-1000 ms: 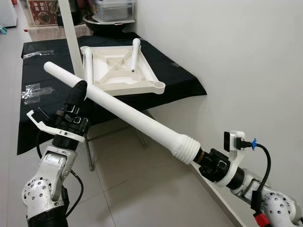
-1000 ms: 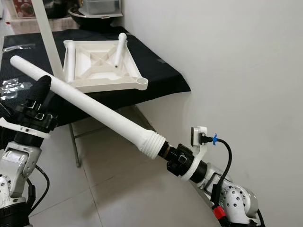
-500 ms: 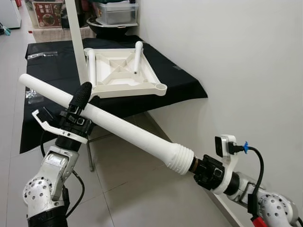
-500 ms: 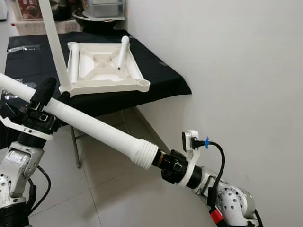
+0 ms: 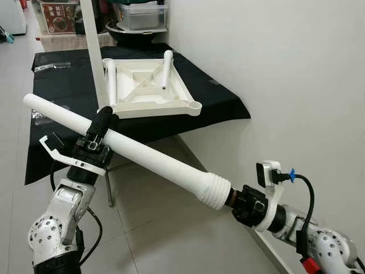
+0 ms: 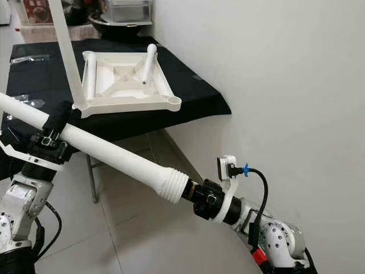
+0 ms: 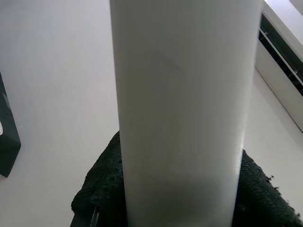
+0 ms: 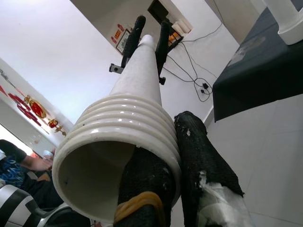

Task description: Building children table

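A long white table leg (image 5: 154, 161) with a ribbed end (image 5: 214, 192) stretches across in front of me, held by both grippers. My left gripper (image 5: 104, 122) is shut around its shaft near the far end; in the left wrist view the black pads (image 7: 102, 189) hug the tube (image 7: 184, 109). My right gripper (image 5: 231, 198) is shut on the ribbed end, one finger (image 8: 147, 182) inside the tube's mouth and the other outside. Beyond, the white tabletop (image 5: 149, 85) lies upside down with a short leg (image 5: 165, 67) standing in it and a tall leg (image 5: 94, 51) at its near left corner.
The tabletop rests on a black-clothed table (image 5: 63, 74) with clear plastic bags (image 5: 41, 111) on it. A white wall (image 5: 285, 68) runs close along my right. Pale tiled floor (image 5: 159, 234) lies below. Boxes and a dark bowl (image 5: 131, 33) sit behind the table.
The leg's far end has swung left and lower. My left gripper's fingers still wrap around the shaft. The right gripper keeps its hold on the ribbed end.
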{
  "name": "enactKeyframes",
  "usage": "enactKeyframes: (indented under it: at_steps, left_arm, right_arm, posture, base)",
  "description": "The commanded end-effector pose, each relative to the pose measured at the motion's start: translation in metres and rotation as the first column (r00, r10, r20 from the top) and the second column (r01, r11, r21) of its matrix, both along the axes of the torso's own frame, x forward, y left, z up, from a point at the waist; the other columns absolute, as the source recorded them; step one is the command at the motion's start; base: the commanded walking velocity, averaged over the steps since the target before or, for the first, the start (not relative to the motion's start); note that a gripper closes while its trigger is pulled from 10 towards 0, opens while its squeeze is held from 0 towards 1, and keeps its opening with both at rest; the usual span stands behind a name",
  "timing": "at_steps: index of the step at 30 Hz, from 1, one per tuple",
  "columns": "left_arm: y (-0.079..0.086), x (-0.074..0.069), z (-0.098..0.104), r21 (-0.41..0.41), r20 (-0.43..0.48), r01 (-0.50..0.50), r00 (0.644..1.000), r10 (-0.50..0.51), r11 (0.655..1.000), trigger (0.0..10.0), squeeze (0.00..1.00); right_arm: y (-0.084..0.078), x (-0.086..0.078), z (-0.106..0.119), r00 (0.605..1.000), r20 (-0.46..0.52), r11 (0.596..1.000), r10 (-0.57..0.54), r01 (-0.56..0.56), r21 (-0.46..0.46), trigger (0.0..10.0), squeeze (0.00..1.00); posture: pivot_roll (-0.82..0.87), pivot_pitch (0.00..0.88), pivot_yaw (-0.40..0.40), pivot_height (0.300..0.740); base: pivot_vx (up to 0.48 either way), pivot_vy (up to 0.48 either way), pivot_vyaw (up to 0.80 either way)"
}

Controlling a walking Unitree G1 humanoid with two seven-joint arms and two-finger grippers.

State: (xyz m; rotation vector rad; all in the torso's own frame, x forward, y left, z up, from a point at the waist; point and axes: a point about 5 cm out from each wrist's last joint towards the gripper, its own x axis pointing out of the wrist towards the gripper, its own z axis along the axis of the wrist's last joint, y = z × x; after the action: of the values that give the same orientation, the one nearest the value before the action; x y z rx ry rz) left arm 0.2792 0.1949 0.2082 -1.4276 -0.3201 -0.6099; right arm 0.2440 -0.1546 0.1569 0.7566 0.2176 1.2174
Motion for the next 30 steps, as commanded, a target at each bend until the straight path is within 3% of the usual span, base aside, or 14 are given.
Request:
enactKeyframes:
  at_steps: [1,12,13,14,15,23,24,26,27,30]
  left_arm:
    - [-0.006,0.002,-0.004,-0.010,-0.025,0.024,0.999,-0.024,1.000,0.0,0.00]
    - [-0.004,0.006,-0.003,0.004,-0.069,-0.049,0.996,0.050,0.999,0.0,0.00]
    - [-0.004,0.005,-0.002,-0.001,-0.064,-0.048,0.997,0.048,0.999,0.0,0.00]
    - [-0.004,0.005,-0.001,-0.005,-0.061,-0.046,0.997,0.046,0.999,0.0,0.00]
    - [-0.005,0.004,0.000,-0.007,-0.058,-0.044,0.997,0.044,0.999,0.0,0.00]
    - [-0.007,0.006,-0.006,0.029,-0.108,-0.066,0.992,0.068,0.997,0.0,0.00]
    - [-0.007,0.007,-0.007,0.044,-0.124,-0.070,0.990,0.075,0.997,0.0,0.00]
    - [-0.007,0.008,-0.007,0.051,-0.134,-0.070,0.988,0.076,0.996,0.0,0.00]
    - [-0.007,0.010,-0.008,0.054,-0.146,-0.070,0.986,0.078,0.996,10.0,0.00]
    - [-0.002,0.012,-0.005,0.046,-0.155,-0.088,0.983,0.094,0.995,10.0,0.00]
  right_arm:
    - [0.007,-0.001,0.006,0.997,0.031,0.997,0.073,-0.074,0.025,10.0,0.00]
    - [0.010,0.006,0.012,0.996,0.060,0.997,0.064,-0.066,0.030,10.0,0.00]
    - [0.010,0.007,0.012,0.996,0.065,0.998,0.059,-0.060,0.024,10.0,0.88]
    - [0.010,0.008,0.012,0.996,0.068,0.998,0.056,-0.057,0.019,10.0,0.88]
    - [0.009,0.009,0.012,0.996,0.069,0.999,0.048,-0.049,0.019,10.0,1.00]
    - [0.007,0.013,0.008,0.998,0.064,1.000,0.015,-0.016,0.016,10.0,1.00]
    - [0.005,0.013,0.005,0.998,0.063,1.000,0.001,-0.001,-0.007,10.0,0.32]
    - [0.004,0.013,0.005,0.998,0.062,1.000,0.003,-0.002,-0.009,10.0,0.32]
    - [0.002,0.013,0.005,0.998,0.060,1.000,0.006,-0.006,-0.001,10.0,0.00]
    - [-0.004,0.012,0.002,0.999,0.047,1.000,0.003,-0.003,-0.007,10.0,0.00]
  posture:
    - [0.05,0.044,-0.083,0.740]
    - [0.05,0.070,-0.087,0.740]
    - [0.05,0.062,-0.087,0.740]
    - [0.05,0.062,-0.087,0.740]
    - [0.05,0.057,-0.089,0.740]
    - [0.06,0.031,-0.088,0.740]
    - [0.06,0.037,-0.087,0.740]
    - [0.06,0.040,-0.087,0.740]
    - [0.06,0.045,-0.087,0.740]
    - [0.07,0.050,-0.081,0.740]
  base:
    - [0.000,0.000,0.00]
    - [0.000,0.000,0.00]
    - [0.000,0.000,0.00]
    - [0.000,0.000,0.00]
    - [0.000,0.000,0.00]
    - [0.000,0.000,0.00]
    - [0.000,0.000,0.00]
    - [0.000,0.000,0.00]
    - [0.000,0.000,0.00]
    - [0.000,0.000,0.00]
